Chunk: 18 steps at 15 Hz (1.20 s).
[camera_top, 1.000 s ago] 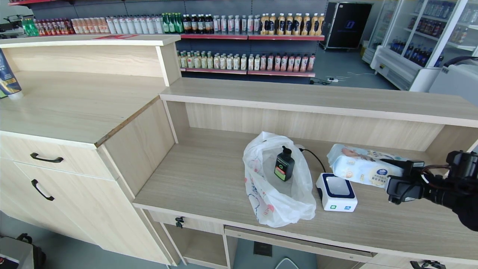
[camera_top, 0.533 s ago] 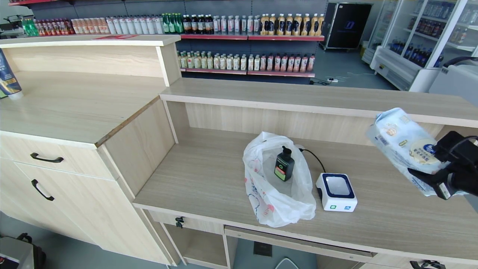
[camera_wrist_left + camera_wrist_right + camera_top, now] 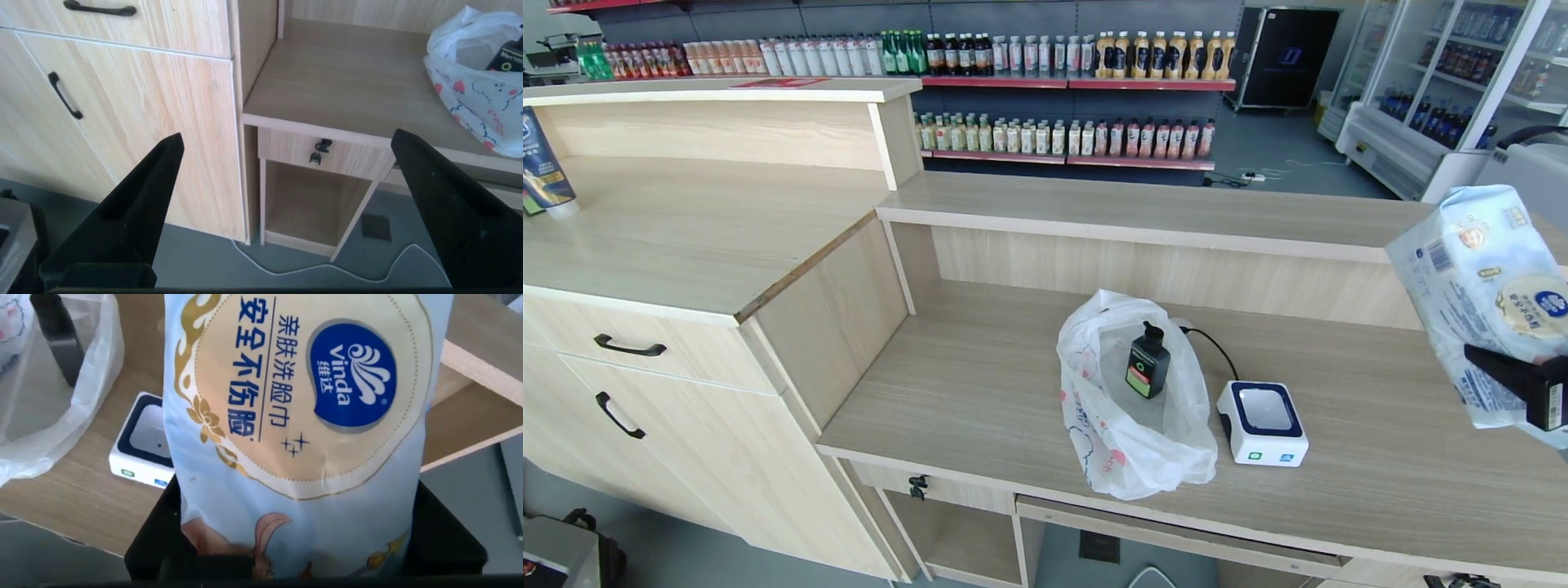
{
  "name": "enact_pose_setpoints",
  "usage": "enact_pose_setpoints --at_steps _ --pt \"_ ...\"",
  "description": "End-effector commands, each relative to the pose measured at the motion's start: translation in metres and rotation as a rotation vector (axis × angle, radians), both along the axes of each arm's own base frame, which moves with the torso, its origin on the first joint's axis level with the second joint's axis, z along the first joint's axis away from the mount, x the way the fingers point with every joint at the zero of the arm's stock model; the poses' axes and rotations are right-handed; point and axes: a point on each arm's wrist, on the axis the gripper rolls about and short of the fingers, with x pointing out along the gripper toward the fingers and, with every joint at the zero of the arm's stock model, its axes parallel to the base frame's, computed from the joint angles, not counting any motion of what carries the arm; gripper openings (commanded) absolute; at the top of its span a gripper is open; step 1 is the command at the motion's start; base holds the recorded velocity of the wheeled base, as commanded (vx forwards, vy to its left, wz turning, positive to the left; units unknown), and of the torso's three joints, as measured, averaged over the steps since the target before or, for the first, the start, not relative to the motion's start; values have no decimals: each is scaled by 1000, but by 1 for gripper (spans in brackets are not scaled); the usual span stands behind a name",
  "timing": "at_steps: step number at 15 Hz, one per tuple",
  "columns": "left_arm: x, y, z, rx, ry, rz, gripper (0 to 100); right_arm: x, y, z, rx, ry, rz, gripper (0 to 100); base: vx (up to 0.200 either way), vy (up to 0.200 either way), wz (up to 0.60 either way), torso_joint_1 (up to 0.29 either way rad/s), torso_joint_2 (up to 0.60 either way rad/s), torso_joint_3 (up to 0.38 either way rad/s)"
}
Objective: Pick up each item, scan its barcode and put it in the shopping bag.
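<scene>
Tissue pack held above the counter, clamped in the right gripper, well right of the scanner. We note the shopping bag just beside the scanner, a black pump bottle upright inside. Left gripper gapes wide, holding nothing, high before the counter.

Left pincer hangs high in front of the table, its two dark fingers spread wide apart with nothing between them. Beyond them: a cabinet front with two black handles, a small keyed drawer over an open compartment, and a white cable on the floor. The shopping bag sits open on the table, a dark bottle inside.
</scene>
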Motion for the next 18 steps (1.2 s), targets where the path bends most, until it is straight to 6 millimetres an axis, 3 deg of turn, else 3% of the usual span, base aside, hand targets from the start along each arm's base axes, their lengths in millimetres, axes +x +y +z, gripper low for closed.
enact_pose_setpoints --at_steps 1,3,7,11,18 --pt "0 0 0 0 0 2 100 -6 23 12 47 -26 42 0 0 0 600 2 -2 2" --pt "0 0 0 0 0 2 100 -2 42 10 114 35 48 0 0 0 600 5 5 0" --pt "0 0 0 0 0 2 100 11 58 -23 189 197 151 0 0 0 150 1 -2 2" --pt "0 0 0 0 0 2 100 30 58 -48 237 311 209 0 0 0 0 0 0 0" --pt "0 0 0 0 0 2 100 45 48 -64 250 349 161 0 0 0 0 0 0 0"
